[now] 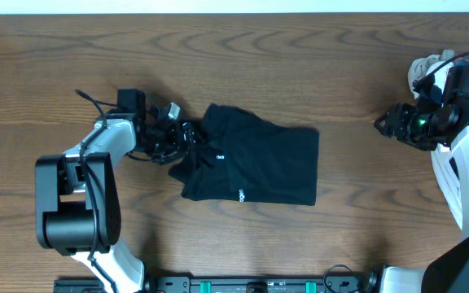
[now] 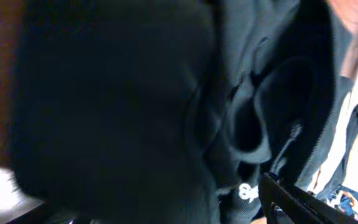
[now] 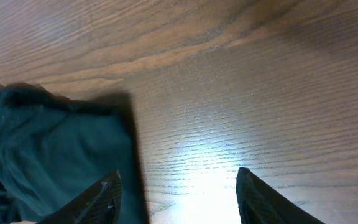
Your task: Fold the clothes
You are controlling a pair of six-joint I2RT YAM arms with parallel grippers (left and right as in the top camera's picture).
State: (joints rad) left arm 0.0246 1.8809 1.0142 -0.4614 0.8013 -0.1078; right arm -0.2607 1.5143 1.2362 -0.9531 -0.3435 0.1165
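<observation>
Notes left gripper [image 1: 184, 140] buried in the bunched left end of the black shirt [image 1: 259, 167] — jaws hidden by cloth, state not tellable — garment lying on the table [image 1: 300, 65], long axis left-right, right gripper [image 1: 385, 124] well apart, jaws spread, empty.

1 blk shirt [image 1: 259, 167]; 2 tools: left tool [image 1: 179, 137], right tool [image 1: 385, 124]; 1 table [image 1: 340, 49]

Bare table [image 1: 357, 65] lies open right of the black shirt [image 1: 267, 167]; left tool [image 1: 186, 140] crowds its left edge.
</observation>
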